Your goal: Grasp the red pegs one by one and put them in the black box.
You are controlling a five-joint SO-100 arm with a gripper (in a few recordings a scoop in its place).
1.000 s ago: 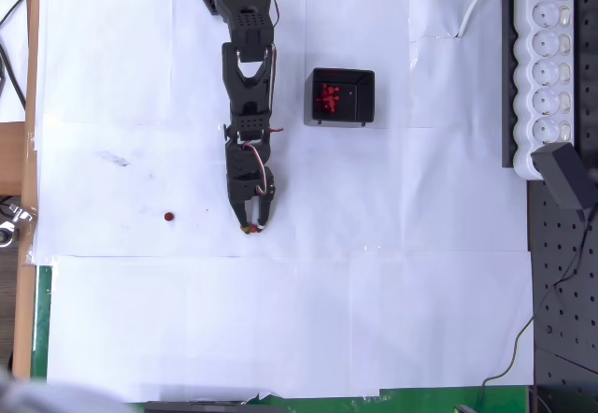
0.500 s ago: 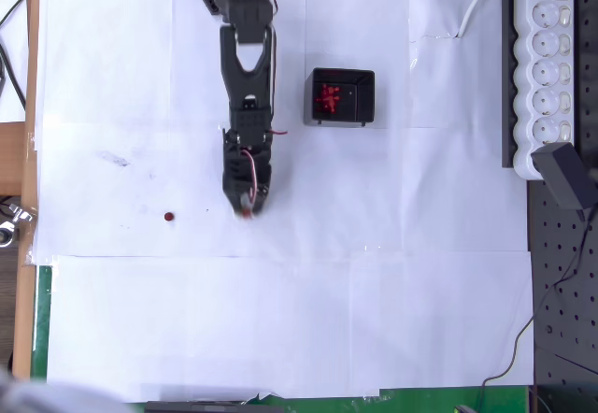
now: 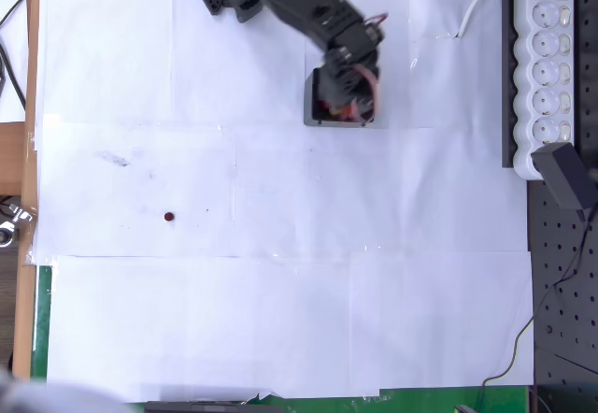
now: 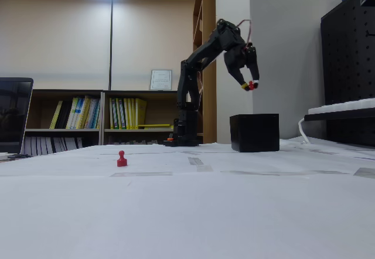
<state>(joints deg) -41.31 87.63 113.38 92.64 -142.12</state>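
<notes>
One red peg [image 4: 251, 85] pinched in tool [image 4: 248, 86] above glossy black box [image 4: 254, 132]; possibly tilted.

A red peg [image 4: 251, 85] sits pinched in the claw [image 4: 249, 86], directly above the black box [image 4: 254, 132]; another red peg [image 4: 122, 159] stands upright far off.

Arm's gripper [image 3: 350, 105] is hanging right over the black box [image 3: 318, 114] upper middle, probably holding something, while one red peg [image 3: 168, 216] sits alone lower left.
</notes>
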